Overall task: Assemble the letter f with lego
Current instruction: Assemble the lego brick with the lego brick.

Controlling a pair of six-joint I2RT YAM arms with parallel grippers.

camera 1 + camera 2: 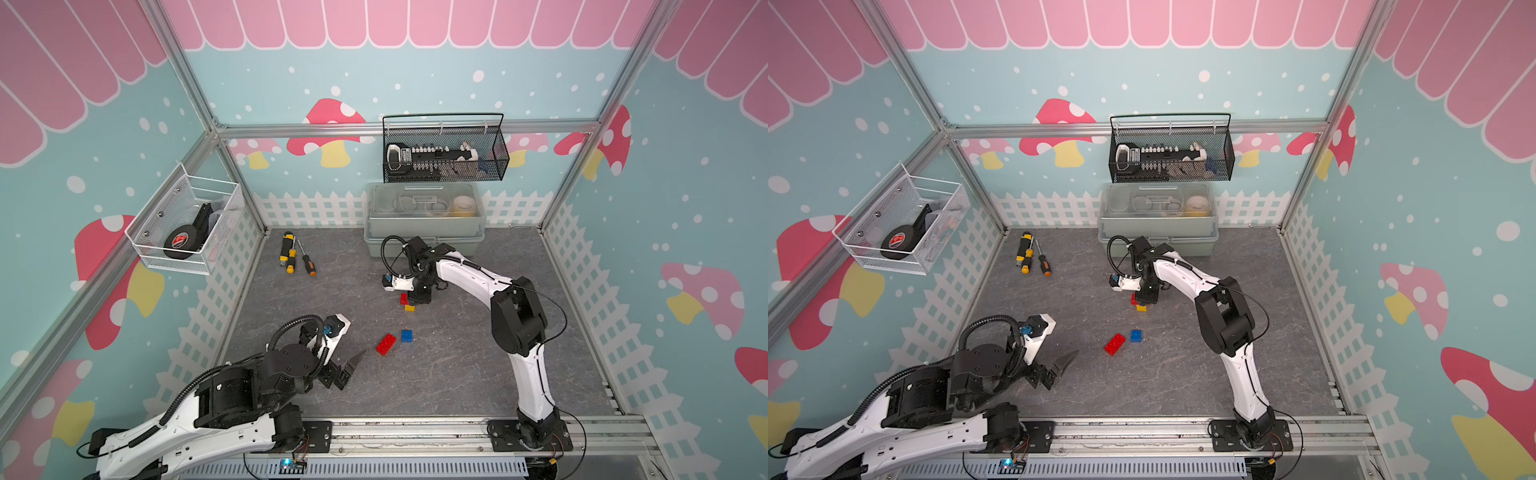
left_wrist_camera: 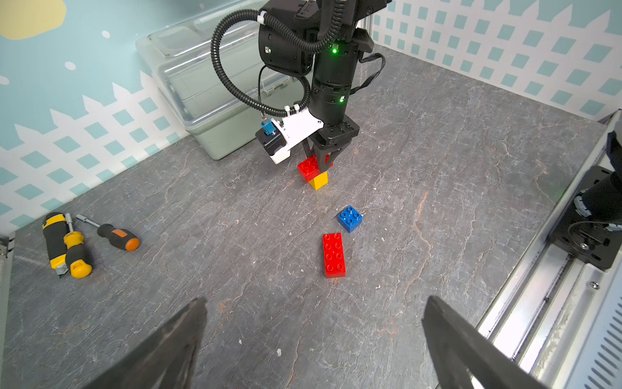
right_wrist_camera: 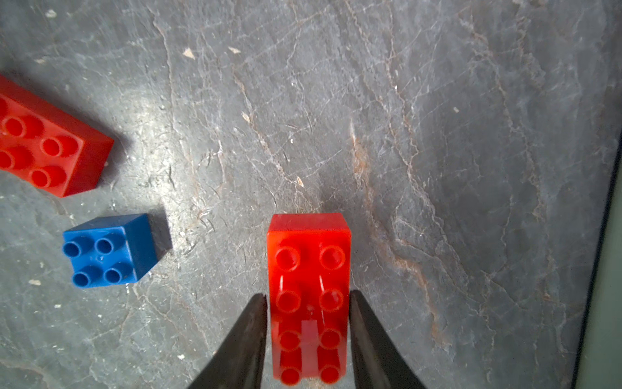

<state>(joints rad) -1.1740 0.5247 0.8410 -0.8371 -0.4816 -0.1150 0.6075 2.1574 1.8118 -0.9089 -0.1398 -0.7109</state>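
red brick [image 2: 308, 167] sits on yellow brick [image 2: 318, 180], right gripper [image 3: 308, 294] narrowly open astride it, hold unclear; blue brick [image 2: 350, 218] and second red brick [image 2: 334, 255] lie unattached

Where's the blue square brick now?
In both top views the blue square studded plastic brick lies on the grey tabletop just right of the lone red oblong plastic brick, on the robot's side of the red-on-yellow stack.

Robot lab test cell: extruded aluminium frame [image 1: 270, 132], printed mushroom wall panels [image 1: 415, 75], slotted mounting rail [image 1: 415, 436] along bench [image 1: 457, 374] front.
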